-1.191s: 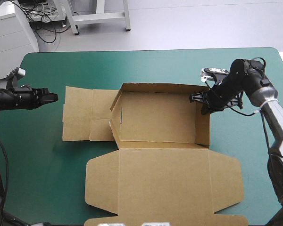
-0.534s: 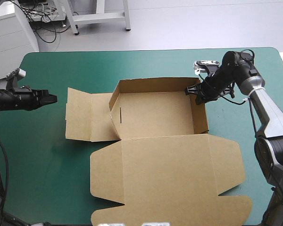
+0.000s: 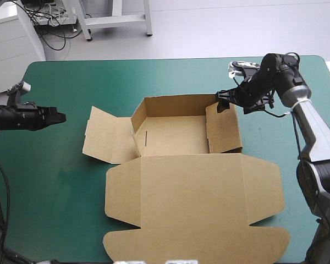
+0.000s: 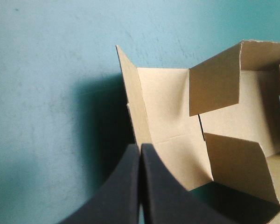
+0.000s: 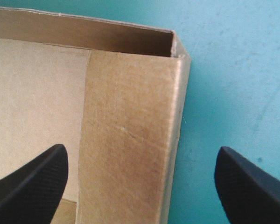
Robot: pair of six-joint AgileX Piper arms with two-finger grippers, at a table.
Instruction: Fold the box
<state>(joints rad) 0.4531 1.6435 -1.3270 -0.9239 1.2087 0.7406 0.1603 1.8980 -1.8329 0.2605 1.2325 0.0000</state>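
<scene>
Box [image 3: 176, 132] is sitting mid-desk as an open tray, with its long axis running 9 to 3 o'clock. The lid [image 3: 192, 203] is lying flat on the teal-green desk [image 3: 55, 192], reaching out toward 6 o'clock.

The right end panel [image 3: 223, 129] is leaning over into the tray. I'm reading that as the tuck in progress, not yet seated.

The right gripper [image 3: 221, 103] is hovering at the tray's 1 o'clock corner. Its black fingers [image 5: 32, 182] are standing wide apart and gripping nothing. In the wrist view they are straddling that panel's folded edge, with the panel dead ahead between them. I can't tell whether they are touching it.

The left end panel [image 3: 102, 140] is splaying outward at 9 o'clock, half raised with its outer edge off the desk.

The left gripper [image 3: 58, 116] is waiting farther out along the same 9 o'clock line. Its fingers [image 4: 116, 186] are pressed together into one point, aiming straight at that panel, with bare desk between them.

Judgement:
- The left arm is clearly the nearer one for raising that end.
- It is lining up with the box's long axis, so a straight push toward 3 o'clock looks workable.
- The tray isn't being pinned by anything, so it may slide unless the right side is bracing it.
</scene>
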